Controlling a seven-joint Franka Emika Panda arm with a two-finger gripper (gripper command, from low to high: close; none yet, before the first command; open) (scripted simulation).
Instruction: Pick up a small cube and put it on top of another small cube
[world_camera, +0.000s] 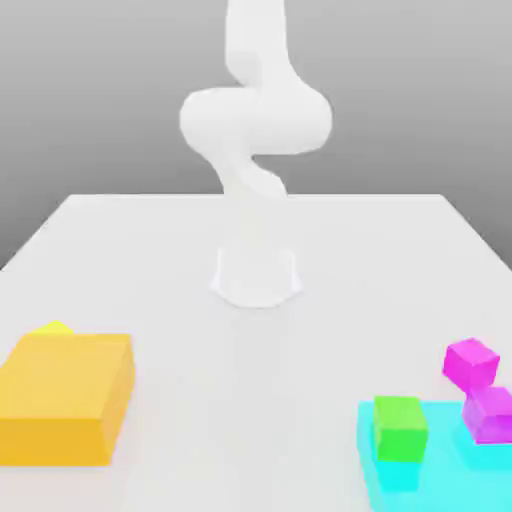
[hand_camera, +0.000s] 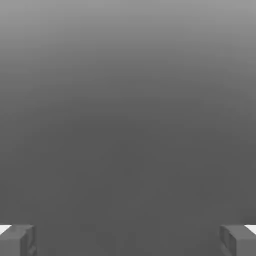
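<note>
Two small magenta cubes sit at the exterior view's near right. One small cube rests on the table just behind the cyan slab. Its twin lies closer to the front, at the slab's right edge. In the hand view my gripper is open: its grey fingertips stand far apart with nothing between them, facing a plain grey backdrop. My white arm rises from its base at the table's middle.
A flat cyan slab lies at the near right with a small green cube on it. A large orange block stands at the near left, with a yellow tip poking up behind it.
</note>
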